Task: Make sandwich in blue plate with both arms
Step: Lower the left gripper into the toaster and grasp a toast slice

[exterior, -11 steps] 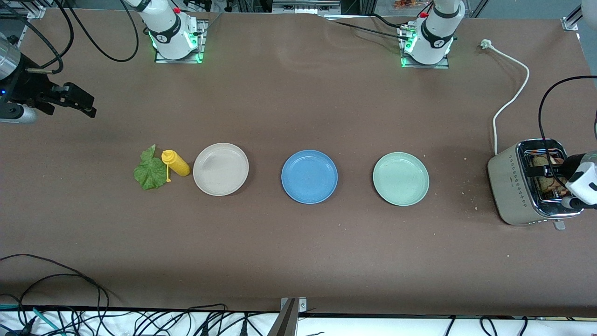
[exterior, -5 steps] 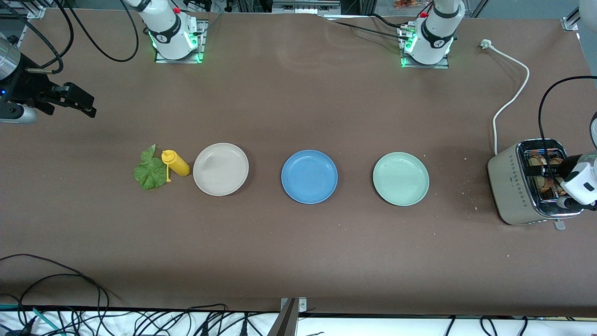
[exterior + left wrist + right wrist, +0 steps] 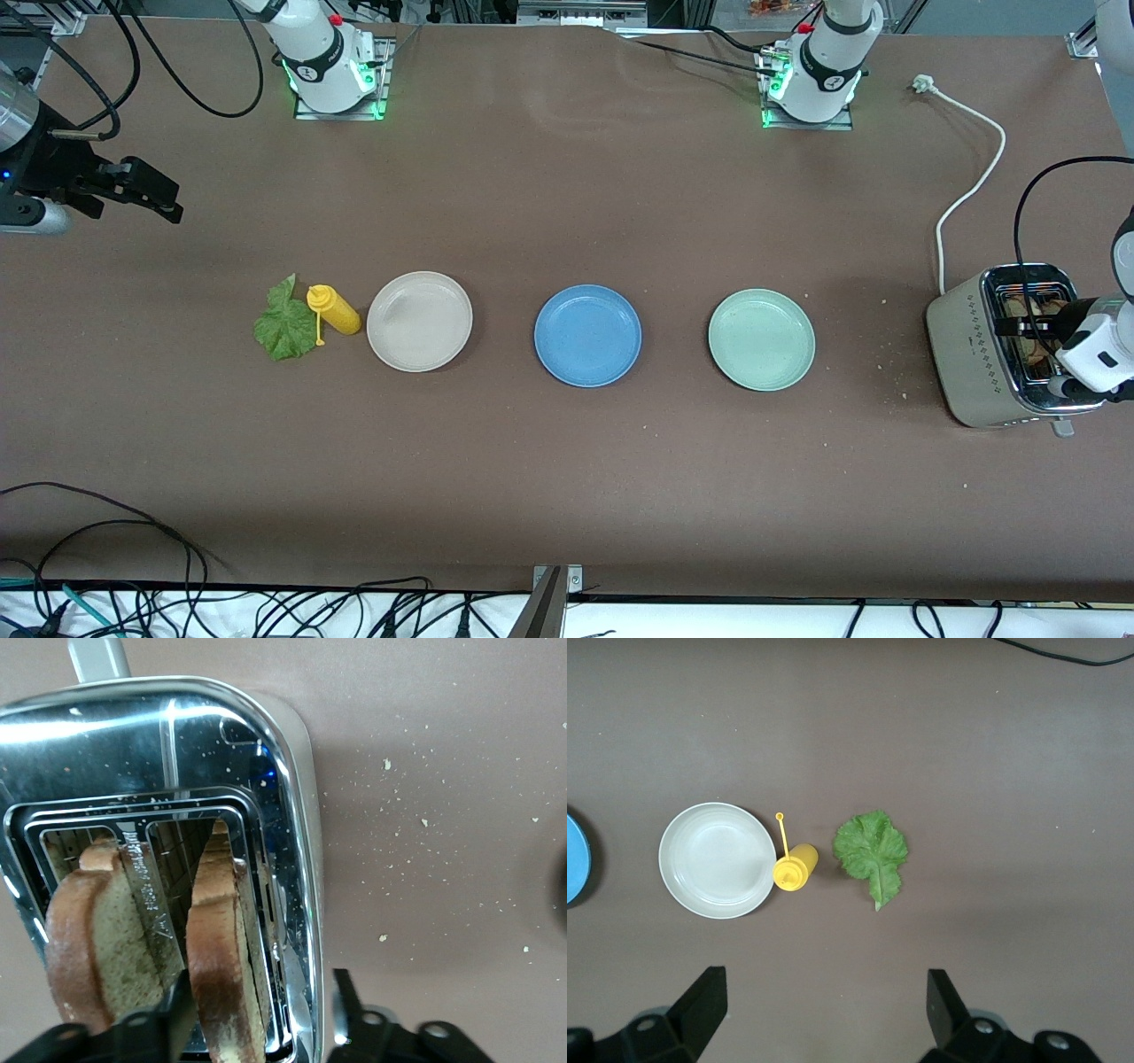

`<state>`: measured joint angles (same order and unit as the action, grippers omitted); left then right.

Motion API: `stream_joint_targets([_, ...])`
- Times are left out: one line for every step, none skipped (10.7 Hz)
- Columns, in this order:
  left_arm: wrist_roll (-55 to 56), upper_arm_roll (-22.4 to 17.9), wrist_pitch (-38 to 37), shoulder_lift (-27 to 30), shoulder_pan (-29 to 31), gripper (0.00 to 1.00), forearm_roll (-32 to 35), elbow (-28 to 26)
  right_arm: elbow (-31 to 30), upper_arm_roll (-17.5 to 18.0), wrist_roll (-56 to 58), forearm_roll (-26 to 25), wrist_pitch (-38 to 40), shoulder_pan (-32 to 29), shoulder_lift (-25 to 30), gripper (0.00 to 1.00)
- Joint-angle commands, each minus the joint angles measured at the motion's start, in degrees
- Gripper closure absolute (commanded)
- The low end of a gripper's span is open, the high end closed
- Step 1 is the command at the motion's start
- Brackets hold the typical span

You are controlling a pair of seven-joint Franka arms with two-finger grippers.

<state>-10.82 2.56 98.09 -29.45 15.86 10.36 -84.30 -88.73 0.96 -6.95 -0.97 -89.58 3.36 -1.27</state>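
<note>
Nothing is assembled yet — the blue plate (image 3: 587, 335) sits bare mid-table, lettuce (image 3: 285, 322) toward the right arm's end, both toast slices (image 3: 221, 948) in the toaster (image 3: 983, 347) under the open left gripper (image 3: 257, 1028), while the open, empty right gripper (image 3: 824, 1010) waits over brown tabletop (image 3: 567, 478) — cables along its edge.

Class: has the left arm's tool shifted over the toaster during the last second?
No. The left tool has only dipped slightly, measured against the toaster.
</note>
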Motion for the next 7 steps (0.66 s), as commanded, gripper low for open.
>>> stream_joint_targets([-1.92,0.07,-0.36,0.53,0.13,1.0,1.24,0.54,0.84,0.01,0.01,0.7,0.99,0.06,0.12,0.0])
stream_joint_targets([-3.58,0.07,-0.44,1.14,0.13,1.0,1.24,0.8,0.93,0.01,0.01,0.7,0.99,0.06,0.12,0.0])
stream_joint_targets([-4.9,0.07,-1.92,2.88,0.22,1.0,0.98,0.81,0.84,0.01,0.01,0.7,0.99,0.06,0.12,0.0])
stream_joint_targets([-5.08,0.07,-3.94,4.99,0.22,1.0,0.89,0.81,0.84,0.01,0.01,0.7,0.99,0.06,0.12,0.0])
stream_joint_targets([-5.17,0.07,-5.87,6.75,0.22,1.0,0.8,0.98,0.93,0.01,0.01,0.7,0.99,0.06,0.12,0.0])
stream_joint_targets([-5.17,0.16,-8.16,8.25,0.22,1.0,0.8,2.11,0.84,0.01,0.01,0.7,0.99,0.06,0.12,0.0])
stream_joint_targets([-5.78,0.6,-11.05,9.22,0.13,1.0,0.8,3.34,0.84,0.01,0.01,0.7,0.99,0.06,0.12,0.0])
